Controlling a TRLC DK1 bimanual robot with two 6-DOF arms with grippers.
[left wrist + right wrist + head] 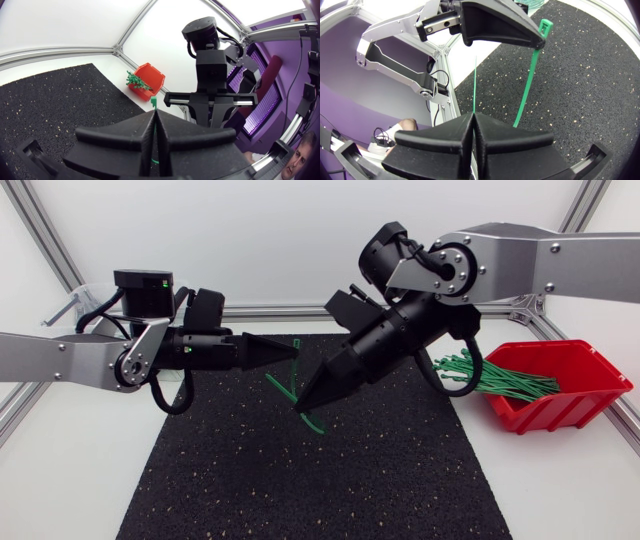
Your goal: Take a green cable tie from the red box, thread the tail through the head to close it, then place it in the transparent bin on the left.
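Pinching one cable tie (527,85) are left fingers (500,25), right fingers (445,137); right wrist, unlike left, shows tail (475,85).

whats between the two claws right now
A green cable tie runs from the left claw to the right claw, both shut on it, above the black mat. The head view shows it.

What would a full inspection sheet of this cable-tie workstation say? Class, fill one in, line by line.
Surface: white table with black mat.
Job's things: green cable tie held above the mat, not yet closed; more ties in red box; transparent bin at far left.
Clutter: nothing seen.
Hands: left hand shut on the tie near its head; right hand shut on its tail.
Cables: black loops under both arms.
Surroundings: aluminium frame.
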